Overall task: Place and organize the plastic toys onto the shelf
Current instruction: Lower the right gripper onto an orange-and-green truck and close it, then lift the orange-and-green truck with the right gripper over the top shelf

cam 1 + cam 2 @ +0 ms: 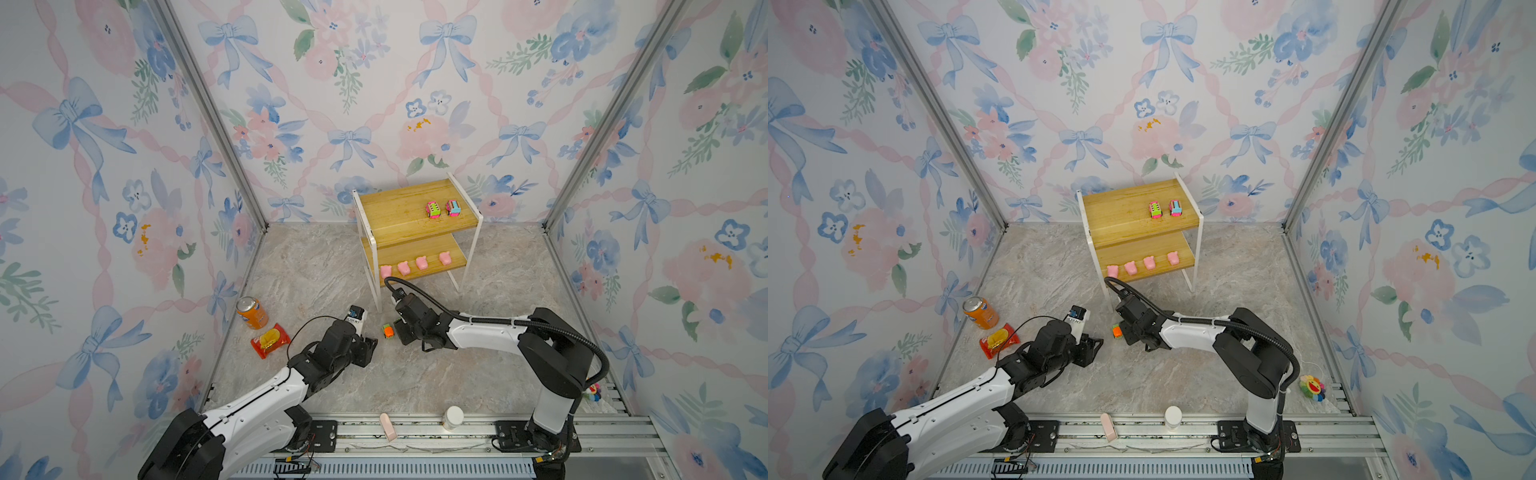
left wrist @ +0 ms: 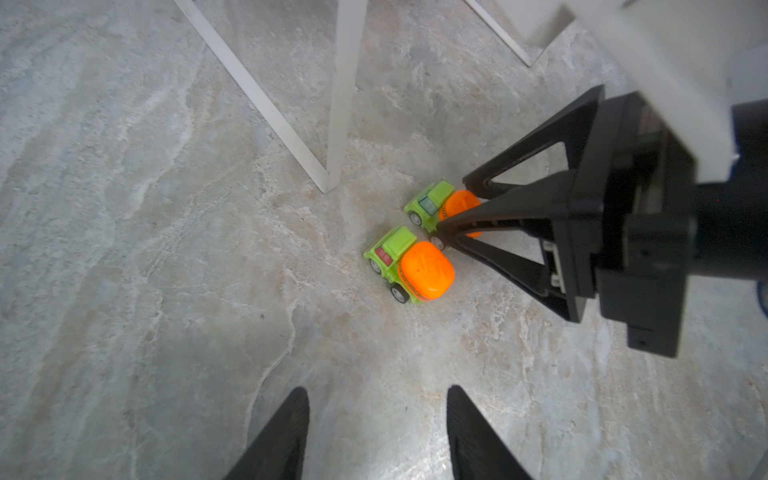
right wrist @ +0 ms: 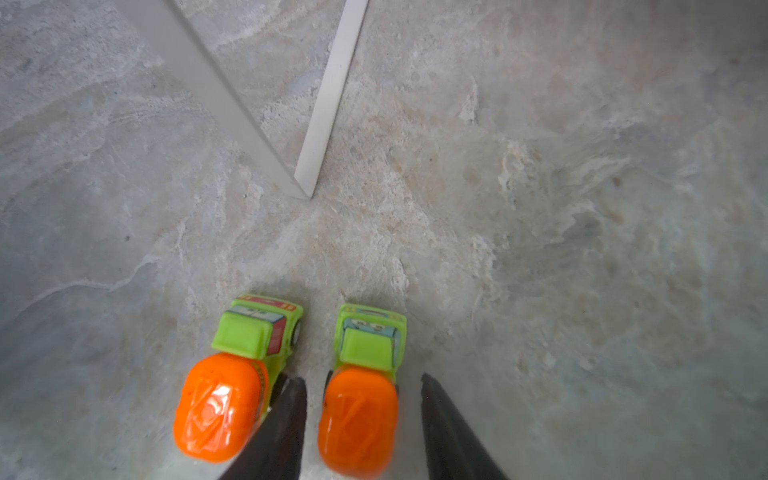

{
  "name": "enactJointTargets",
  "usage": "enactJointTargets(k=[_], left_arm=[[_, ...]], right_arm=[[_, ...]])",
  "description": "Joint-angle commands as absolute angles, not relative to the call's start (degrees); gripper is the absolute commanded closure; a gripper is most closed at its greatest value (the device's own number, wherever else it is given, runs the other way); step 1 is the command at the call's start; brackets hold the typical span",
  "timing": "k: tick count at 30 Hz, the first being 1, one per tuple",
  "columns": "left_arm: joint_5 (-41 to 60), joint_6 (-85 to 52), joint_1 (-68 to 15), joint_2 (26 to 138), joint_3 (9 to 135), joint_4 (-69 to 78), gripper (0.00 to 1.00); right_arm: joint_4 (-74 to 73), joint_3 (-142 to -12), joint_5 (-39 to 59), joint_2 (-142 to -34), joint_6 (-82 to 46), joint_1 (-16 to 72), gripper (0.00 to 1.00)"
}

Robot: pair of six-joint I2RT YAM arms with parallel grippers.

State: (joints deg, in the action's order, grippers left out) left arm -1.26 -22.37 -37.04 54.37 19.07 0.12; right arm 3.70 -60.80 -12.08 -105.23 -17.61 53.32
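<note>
**Right tool astride one car**

Right tool (image 3: 360, 379) spread, straddling orange-and-green car (image 3: 358, 419), gap on one side. Probably light, hard, slick, prone to rolling; best pinched across orange drum. Twin car (image 3: 220, 407) just beside. Both on bench (image 1: 316, 266), 6 o'clock of shelf (image 1: 399, 208). Left tool (image 2: 378, 392) spread, empty.

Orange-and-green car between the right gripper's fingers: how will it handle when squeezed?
The car looks stiff and light: small moulded plastic. Its glossy rounded orange back may slip in the right gripper. On wheels, an off-centre squeeze could roll it or nudge the second car close beside.
</note>
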Motion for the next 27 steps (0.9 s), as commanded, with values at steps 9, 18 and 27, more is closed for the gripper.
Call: enactJointTargets(k=[9,18,27], left_arm=[[-0.97,-22.19,-36.30,54.28,18.23,0.45,0.46],[-0.77,-22.24,-36.04,54.01,18.11,0.45,0.46],[-0.27,-22.05,-35.77,53.34,18.14,0.44,0.45]], right_arm=[[2.95,-62.76,-11.00,-108.35,-17.67,52.65,0.60],[5.04,-63.08,-9.88,-107.11,-17.48,52.47,0.80],[19.65,-68.15,-5.07,-98.73,-17.36,53.08,0.83]])
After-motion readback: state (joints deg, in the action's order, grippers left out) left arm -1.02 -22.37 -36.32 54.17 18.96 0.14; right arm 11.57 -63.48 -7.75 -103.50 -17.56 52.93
